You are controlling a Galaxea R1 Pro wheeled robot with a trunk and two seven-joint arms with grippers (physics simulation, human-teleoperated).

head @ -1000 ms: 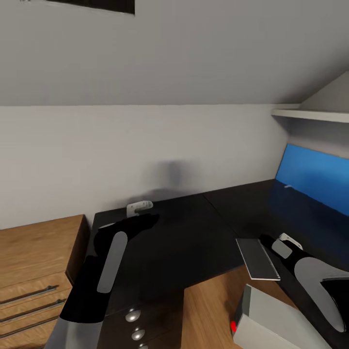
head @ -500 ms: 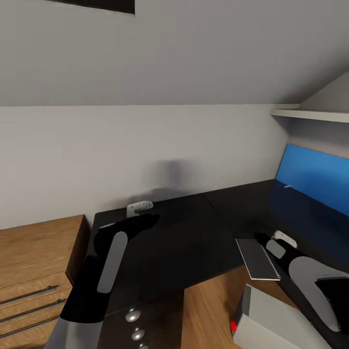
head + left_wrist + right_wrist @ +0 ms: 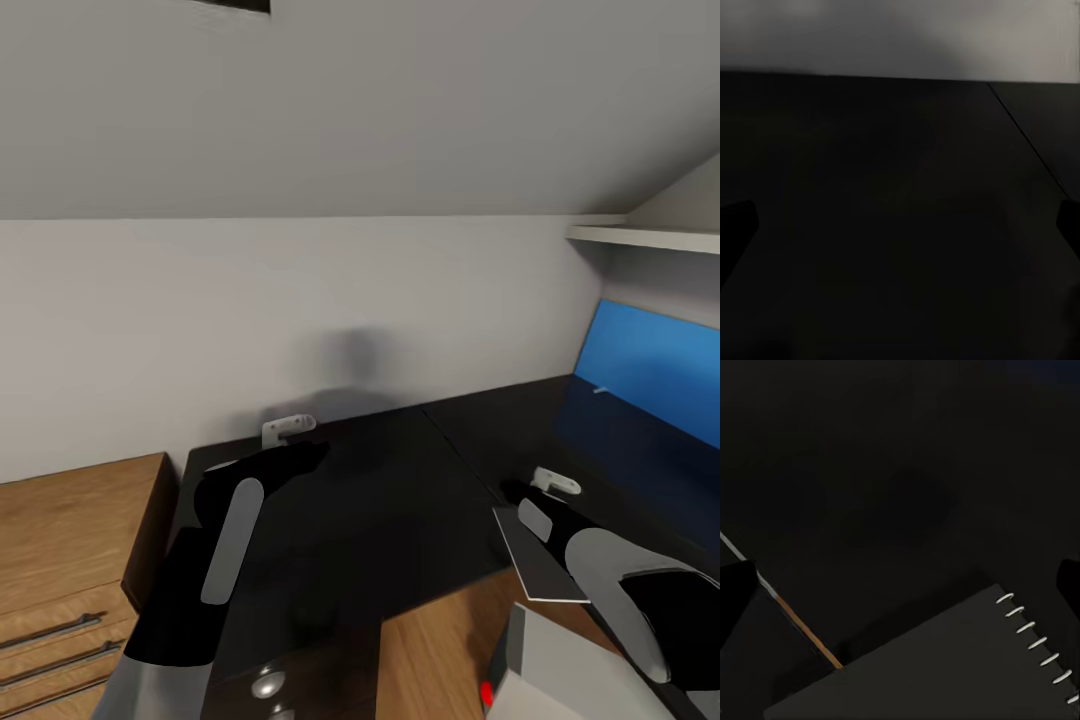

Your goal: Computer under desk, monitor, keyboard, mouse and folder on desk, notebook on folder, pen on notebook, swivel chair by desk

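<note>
The black-topped desk (image 3: 400, 500) fills the middle, with its blue back panel (image 3: 650, 370) at the right. A dark grey spiral notebook (image 3: 540, 570) lies at the desk's near edge and overhangs it; its rings (image 3: 1039, 641) show in the right wrist view. My right gripper (image 3: 555, 482) hovers just past the notebook, its fingers wide apart and empty (image 3: 900, 585). My left gripper (image 3: 290, 428) hangs open over the desk's left part (image 3: 900, 225). The light grey computer (image 3: 570, 660) with a red dot stands on the floor below. A small white pen (image 3: 600, 390) lies by the blue panel.
A low light-wood cabinet (image 3: 70, 540) with long handles stands left of the desk. The desk's drawer knobs (image 3: 266, 685) show below its front edge. A white shelf (image 3: 650, 238) juts from the wall at the upper right. Wood floor (image 3: 430, 650) lies under the desk.
My right arm has moved left and further over the desk, passing above the notebook. The view has shifted slightly. The left arm has held still.
</note>
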